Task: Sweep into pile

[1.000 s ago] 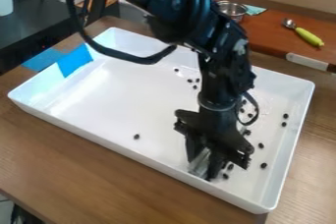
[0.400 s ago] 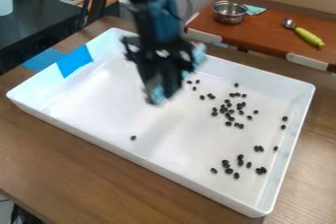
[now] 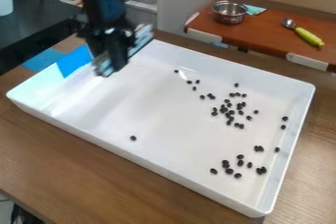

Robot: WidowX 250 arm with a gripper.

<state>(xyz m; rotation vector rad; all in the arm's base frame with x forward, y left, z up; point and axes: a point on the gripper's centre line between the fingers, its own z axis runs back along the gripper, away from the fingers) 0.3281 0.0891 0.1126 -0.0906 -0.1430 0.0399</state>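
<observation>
The gripper (image 3: 110,63) hangs above the back left part of the white tray (image 3: 164,168), away from the beans. A pale grey-blue flat piece (image 3: 140,39) slants across its lower end; its exact shape and hold are blurred. Small dark beans lie in the tray: a loose cluster (image 3: 229,112) right of centre, another group (image 3: 229,171) towards the front right, and a few (image 3: 189,82) near the back wall. Two (image 3: 285,118) lie near the right wall, and a lone bean (image 3: 133,138) lies at the front left.
The tray's raised walls surround the beans, with blue tape (image 3: 74,61) over its left wall. Behind it, a red-brown counter (image 3: 263,36) holds a metal pot (image 3: 229,12) and a spoon with a green handle (image 3: 308,37). A black stove area (image 3: 39,26) stands at the back left.
The gripper has risen from the tray's front right and swung to the back left, uncovering the beans under it. Most beans lie where they were when uncovered.
</observation>
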